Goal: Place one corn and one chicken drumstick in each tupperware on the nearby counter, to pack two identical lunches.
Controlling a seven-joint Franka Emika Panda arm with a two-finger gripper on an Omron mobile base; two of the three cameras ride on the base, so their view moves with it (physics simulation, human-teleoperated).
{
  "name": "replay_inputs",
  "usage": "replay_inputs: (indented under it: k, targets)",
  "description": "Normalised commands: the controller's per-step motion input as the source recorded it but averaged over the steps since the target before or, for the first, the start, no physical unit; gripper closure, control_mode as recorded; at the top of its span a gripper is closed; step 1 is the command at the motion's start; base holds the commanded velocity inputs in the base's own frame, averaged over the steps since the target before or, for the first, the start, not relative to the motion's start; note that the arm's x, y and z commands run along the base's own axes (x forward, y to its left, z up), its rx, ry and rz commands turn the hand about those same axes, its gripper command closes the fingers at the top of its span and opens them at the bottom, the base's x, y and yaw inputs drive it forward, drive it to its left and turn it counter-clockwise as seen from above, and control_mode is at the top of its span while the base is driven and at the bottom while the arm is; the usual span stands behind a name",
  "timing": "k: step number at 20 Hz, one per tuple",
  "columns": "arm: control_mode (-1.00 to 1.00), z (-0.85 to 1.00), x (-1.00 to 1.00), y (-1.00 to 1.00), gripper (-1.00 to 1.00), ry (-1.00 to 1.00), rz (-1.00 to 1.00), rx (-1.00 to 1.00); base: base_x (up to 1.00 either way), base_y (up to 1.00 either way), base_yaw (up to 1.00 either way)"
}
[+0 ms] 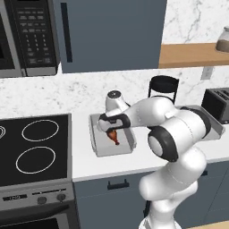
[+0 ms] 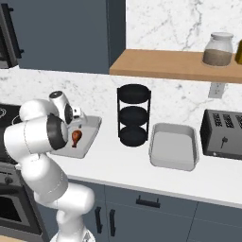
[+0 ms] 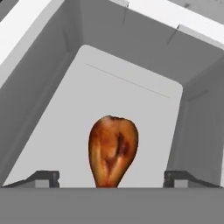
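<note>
**Drumstick over left container, tool spread**

Tool hangs w/ its two dark tips wide apart, one low left, one low right in hand view; nothing clamped btwn them. Glossy orange-brown chicken drumstick sits in the gap, rounded meaty end up in that view, thin bone end running down toward bottom edge; neither tip touches it. Can't tell if it rests on the floor of the container or is just above it.

Under it: shallow rectangular light-grey tupperware w/ raised rim, pale flat floor, grey walls on all sides. In left base view the same tupperware lies on the flat white tabletop just right of the black stovetop w/ ring burners; drumstick inside it, right below the white arm's hand. Right base view agrees: drumstick in the tupperware, close by the wrist.

Second identical light-grey tupperware stands well apart to the right on the tabletop, btwn a black three-tier round rack and a dark toaster. Its floor looks bare.

Wooden shelf above w/ a glass jar. Microwave up left over the stovetop.
</note>
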Motion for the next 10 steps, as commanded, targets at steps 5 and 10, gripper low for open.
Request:
replay_inputs:
  k: [5,10]
  targets:
    - [-1.0,0.55,-0.71,-0.11,-1.0,0.0,-0.03,0.02,0.0,0.0,0.0]
    - [-1.0,0.71,-1.0,-0.15,-1.0,-0.01,-0.02,0.02,0.0,0.0,0.0]
